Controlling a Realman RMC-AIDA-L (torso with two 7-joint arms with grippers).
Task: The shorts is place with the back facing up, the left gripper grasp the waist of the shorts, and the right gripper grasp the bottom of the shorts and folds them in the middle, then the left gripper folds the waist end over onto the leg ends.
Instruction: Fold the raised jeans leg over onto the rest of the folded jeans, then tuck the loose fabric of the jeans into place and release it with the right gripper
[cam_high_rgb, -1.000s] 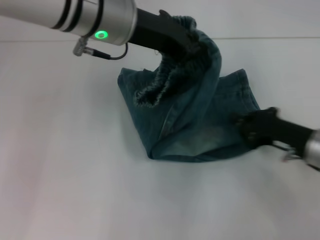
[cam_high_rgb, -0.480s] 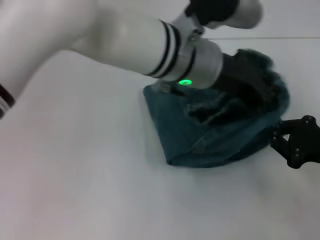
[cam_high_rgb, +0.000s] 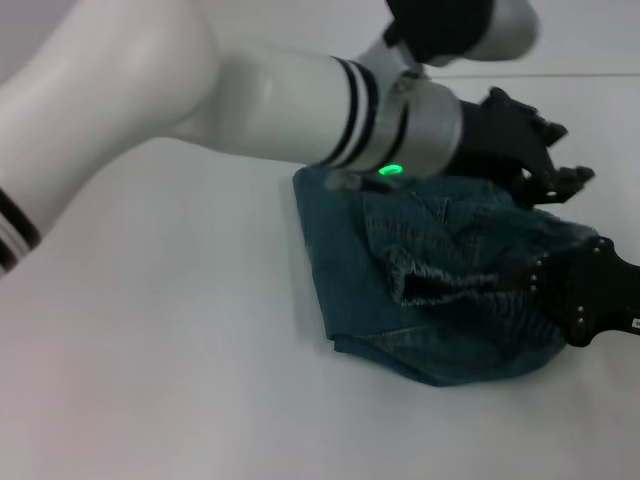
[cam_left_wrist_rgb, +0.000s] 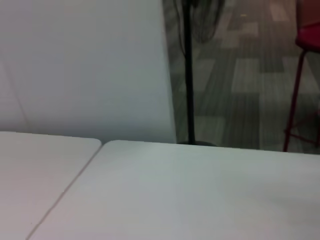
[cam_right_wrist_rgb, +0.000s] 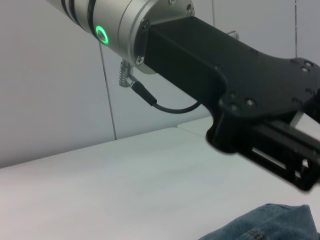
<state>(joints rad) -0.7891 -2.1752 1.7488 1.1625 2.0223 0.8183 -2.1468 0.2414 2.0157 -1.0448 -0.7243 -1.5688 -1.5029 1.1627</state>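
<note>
At table centre-right, the shorts lie bunched with a frayed leg end lying on top, left gripper hovering just beyond, fingers spread and empty, apparently after release; right gripper at right edge, grip unclear.

One pair of denim shorts, two black grippers: the left gripper, the right gripper, one white table
</note>
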